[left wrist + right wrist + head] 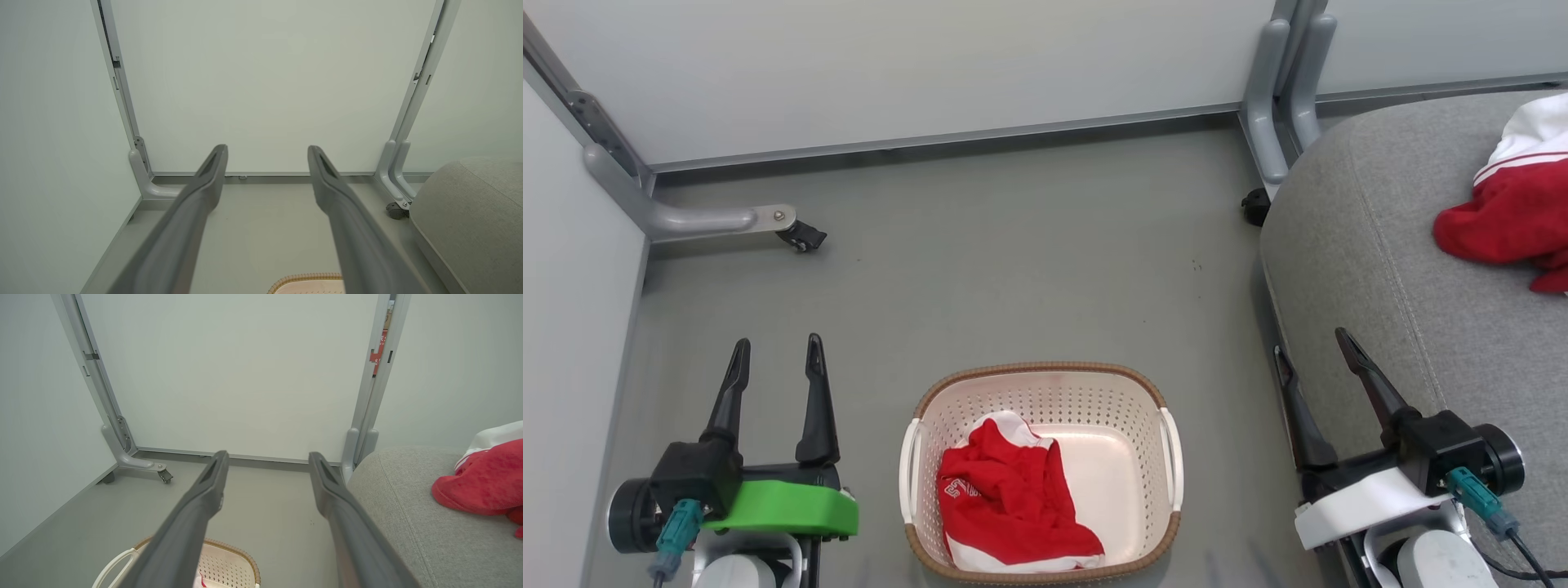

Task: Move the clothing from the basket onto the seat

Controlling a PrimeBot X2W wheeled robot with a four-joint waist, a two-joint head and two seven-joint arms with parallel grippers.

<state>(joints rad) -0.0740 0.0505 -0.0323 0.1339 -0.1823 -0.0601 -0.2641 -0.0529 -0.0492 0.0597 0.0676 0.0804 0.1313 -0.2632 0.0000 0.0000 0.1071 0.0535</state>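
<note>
Between my two grippers, low in the head view, sits the laundry basket (1037, 367) on the grey floor (1013, 245). Inside it lies the red garment (1005, 498) that remains to be moved. It is crumpled against the basket's left wall and near-left corner, white trim at its far and near ends, with the right half of the basket bottom bare. Its long axis runs away from me, roughly parallel to my fingers. The other red garment (1511, 216) is already on the seat (1380, 269), well off to my right.

The pick turns on this: the heap lies to the right of my left gripper (778, 341) and to the left of my right gripper (1308, 341), but clearly closer to the left one, with only the basket's left wall between them. I judge the left arm the nearer for the reach. The seat, though, is on the right arm's side — my right fingers hang just at its near edge.

Both grippers are released, fingers spread wide with nothing between them. Both arms are held low beside the basket, fingers pointing forward toward the white partition (931, 73). Neither is over the basket — whichever arm goes would, I judge, have to swing inward and tip its fingers down to get into the heap.
</note>
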